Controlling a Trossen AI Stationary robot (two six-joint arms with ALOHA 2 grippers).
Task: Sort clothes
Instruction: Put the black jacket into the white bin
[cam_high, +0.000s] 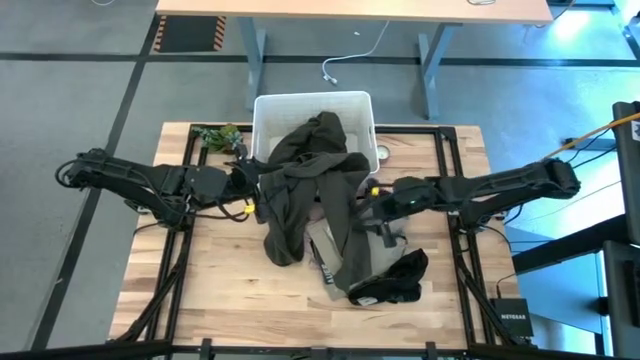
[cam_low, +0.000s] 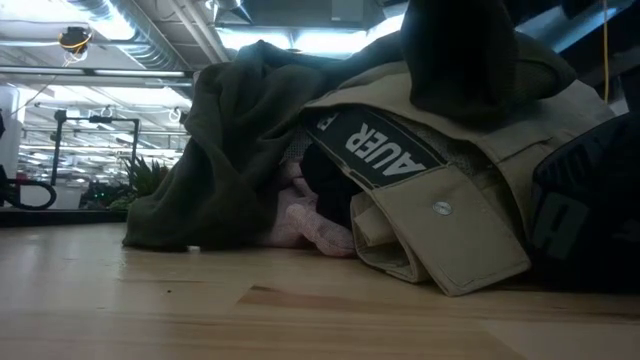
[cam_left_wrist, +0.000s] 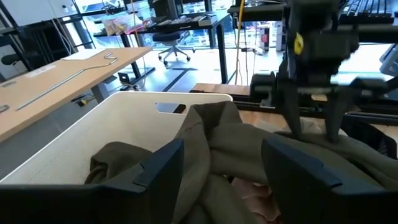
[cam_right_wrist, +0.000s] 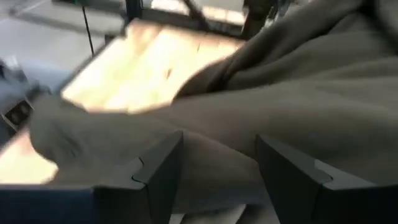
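Wooden planks are forming the desk (cam_high: 220, 290), with a white bin (cam_high: 268, 110) sitting at its far edge and serving as the landmark for everything else. Draping over the bin's near rim and spilling out onto the desk is the large olive-grey garment (cam_high: 310, 175); only its upper part is lying inside the bin. Just beyond it, away from the bin, the beige garment (cam_high: 370, 255) is lying half under the olive cloth, the black garment (cam_high: 400, 280) is sitting at the pile's near end, and the pink garment (cam_low: 315, 225) is peeking out from underneath in the low view. The left gripper (cam_left_wrist: 227, 165) is hovering beside the bin's near-left corner, its fingers (cam_left_wrist: 158, 168) half open with olive cloth lying between them but not pinched. The right gripper (cam_right_wrist: 217, 165) is hanging just near the bin's near-right corner, over the olive cloth, its fingers (cam_right_wrist: 158, 165) likewise half open and gripping nothing. Judging by this, sorting is barely under way: one garment is partly in the bin, and the rest are waiting in a heap.
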